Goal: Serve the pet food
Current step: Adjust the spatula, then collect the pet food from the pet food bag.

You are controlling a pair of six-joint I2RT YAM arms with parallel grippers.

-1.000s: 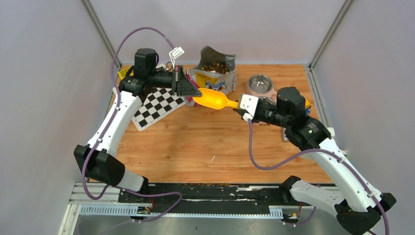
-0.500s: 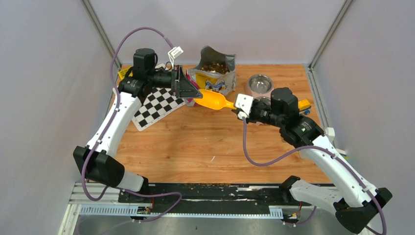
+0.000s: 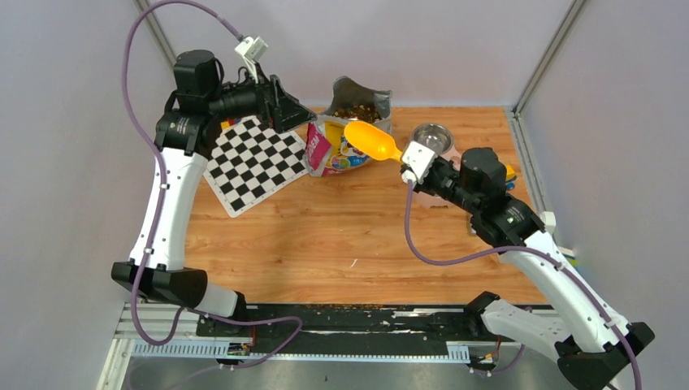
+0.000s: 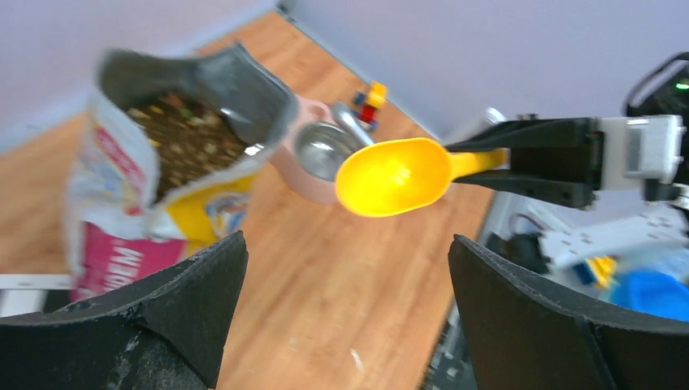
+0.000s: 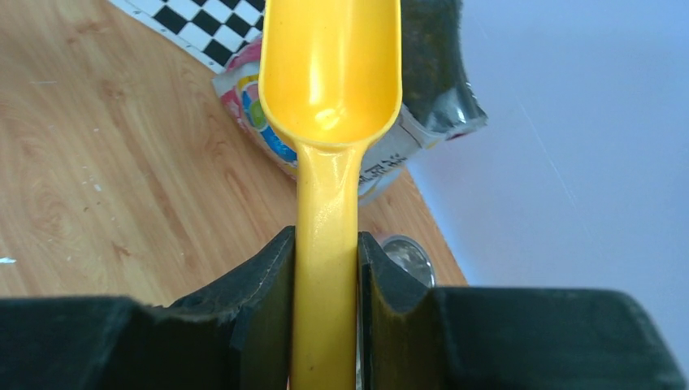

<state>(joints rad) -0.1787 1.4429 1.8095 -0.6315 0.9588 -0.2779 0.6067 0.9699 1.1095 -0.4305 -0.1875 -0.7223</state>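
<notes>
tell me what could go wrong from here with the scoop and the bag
1. The left gripper is open and holds nothing, so the pet food bag stands unheld. Pushing the empty yellow scoop into the kibble may tip it.
2. The right gripper clamps only the scoop's narrow handle. A loaded scoop might twist and spill before it reaches the steel bowl.

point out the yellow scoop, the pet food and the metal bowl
yellow scoop (image 5: 329, 73), right wrist view, inside of its empty cup
pet food (image 3: 356, 110), top external view, middle of the visible brown pellets
metal bowl (image 3: 433, 134), top external view, its bare shiny inside
</notes>
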